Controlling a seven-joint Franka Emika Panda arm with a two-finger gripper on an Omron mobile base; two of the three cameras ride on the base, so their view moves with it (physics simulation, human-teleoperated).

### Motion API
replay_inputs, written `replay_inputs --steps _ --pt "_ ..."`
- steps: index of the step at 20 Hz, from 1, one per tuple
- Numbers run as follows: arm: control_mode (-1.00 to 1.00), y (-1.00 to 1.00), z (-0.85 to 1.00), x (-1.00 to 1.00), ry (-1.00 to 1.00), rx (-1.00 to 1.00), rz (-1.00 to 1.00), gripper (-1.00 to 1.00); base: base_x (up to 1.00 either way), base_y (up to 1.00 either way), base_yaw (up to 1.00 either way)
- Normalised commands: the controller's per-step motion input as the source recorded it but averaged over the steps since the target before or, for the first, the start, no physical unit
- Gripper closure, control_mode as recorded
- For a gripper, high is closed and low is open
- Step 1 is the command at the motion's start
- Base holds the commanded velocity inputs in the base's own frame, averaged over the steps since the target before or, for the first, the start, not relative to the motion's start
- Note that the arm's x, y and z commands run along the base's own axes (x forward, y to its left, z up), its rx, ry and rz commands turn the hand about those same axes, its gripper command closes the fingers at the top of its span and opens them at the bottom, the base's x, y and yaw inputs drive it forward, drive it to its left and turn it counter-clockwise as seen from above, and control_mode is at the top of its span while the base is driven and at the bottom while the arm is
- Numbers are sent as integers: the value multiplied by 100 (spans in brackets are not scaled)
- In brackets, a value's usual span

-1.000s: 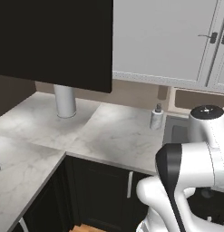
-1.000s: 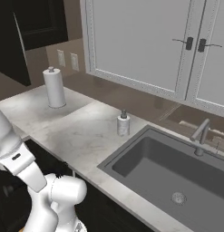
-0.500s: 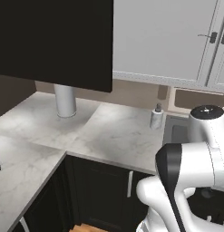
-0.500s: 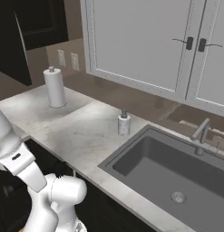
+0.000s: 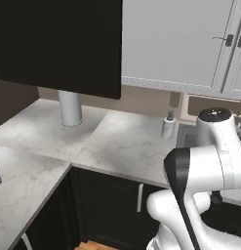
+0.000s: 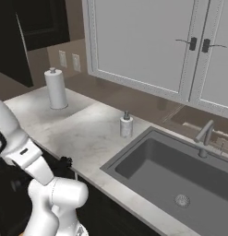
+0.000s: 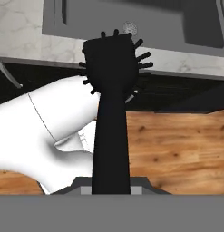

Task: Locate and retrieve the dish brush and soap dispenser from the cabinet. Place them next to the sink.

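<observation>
My gripper [image 7: 111, 185] is shut on the dish brush [image 7: 112, 90], an all-black brush whose thin handle rises from the bottom of the hand view to a bristled head. The brush hangs below the counter edge, over wooden floor, with the grey sink [image 7: 131, 16] beyond it. In the right base view, black bristles of the brush [image 6: 65, 161] peek out beside my arm at the counter front. The white marbled soap dispenser [image 5: 168, 127] [image 6: 126, 125] stands upright on the marble counter just left of the sink [image 6: 180, 184]. The black cabinet [image 5: 58, 44] [image 6: 41, 23] hangs at the left.
A tall grey cylinder [image 5: 70, 107] [image 6: 56, 88] stands on the counter under the black cabinet. White-doored cabinets [image 5: 175, 44] [image 6: 143, 46] hang above the sink, and the metal faucet [image 6: 205, 133] rises at its back. Black base cabinets [image 5: 107, 200] sit below the counter.
</observation>
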Motion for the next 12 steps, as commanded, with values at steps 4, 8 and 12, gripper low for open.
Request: replay_inputs --steps 4,8,12 --pt "-100 -14 -2 90 1 1 11 100 0 0 0" --pt "-100 -35 -1 99 2 10 12 100 0 0 0" --pt "-100 -17 0 98 3 15 8 100 0 0 0"
